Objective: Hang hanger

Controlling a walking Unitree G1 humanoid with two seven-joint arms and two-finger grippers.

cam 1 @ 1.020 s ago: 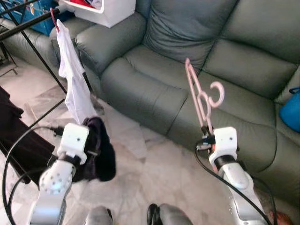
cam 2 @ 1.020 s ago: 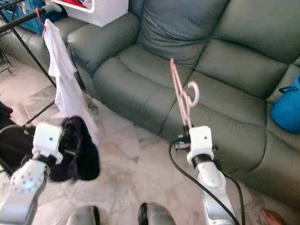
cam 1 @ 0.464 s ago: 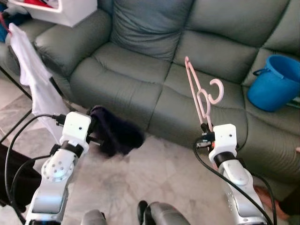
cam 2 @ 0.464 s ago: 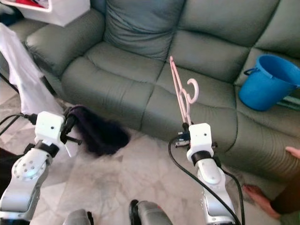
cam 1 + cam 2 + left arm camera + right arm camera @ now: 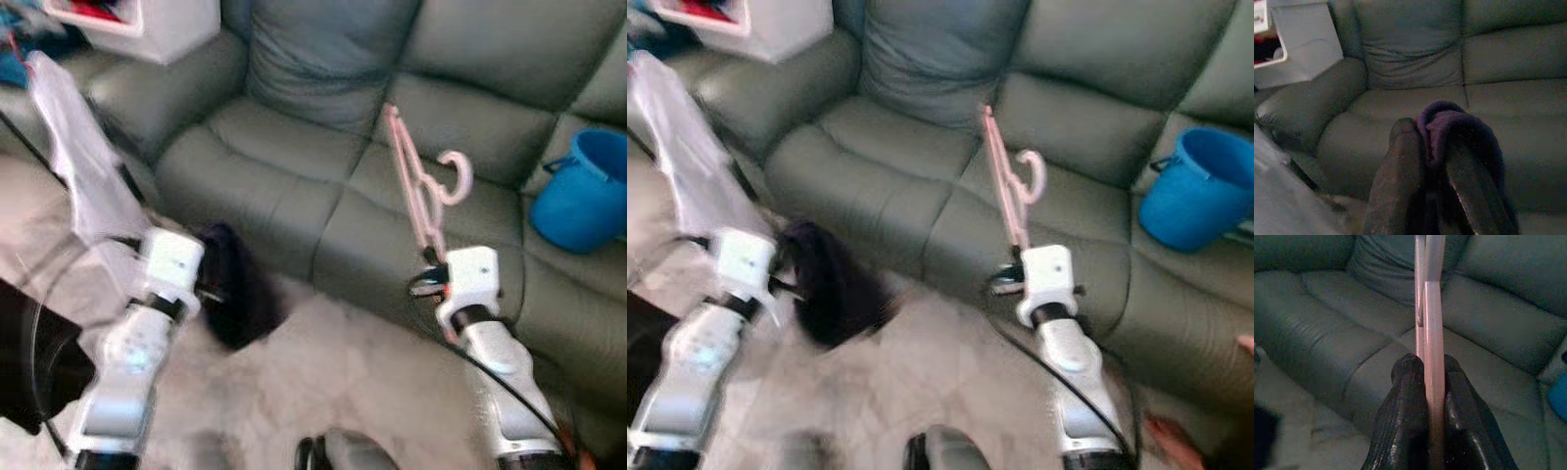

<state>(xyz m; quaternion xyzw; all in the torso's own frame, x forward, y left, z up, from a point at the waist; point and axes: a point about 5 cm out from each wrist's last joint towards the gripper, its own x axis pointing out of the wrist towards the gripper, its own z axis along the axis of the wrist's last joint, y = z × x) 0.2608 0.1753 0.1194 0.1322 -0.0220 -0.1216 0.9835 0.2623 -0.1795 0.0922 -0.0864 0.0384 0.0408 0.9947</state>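
Right gripper (image 5: 1432, 382) was clamped on the pink hanger (image 5: 419, 191), held upright before the grey sofa (image 5: 323, 147). Left gripper (image 5: 1437, 161) pinched a dark purple garment (image 5: 235, 294). Blue bucket (image 5: 585, 191) sat on the sofa beyond. No legible writing.

Living-room surroundings, somewhat blurred in the head views

We are looking at a grey-green leather sofa (image 5: 323, 147) running across the scene, with a plump back cushion (image 5: 328, 54) sitting in its corner. A blue bucket (image 5: 580, 191) is standing on the sofa seat at the far right. A white box (image 5: 157, 22) with something red inside is resting on the sofa arm at the left. A white garment (image 5: 83, 166) is hanging in front of that arm. Pale marble floor (image 5: 343, 382) is stretching out in front of the sofa.
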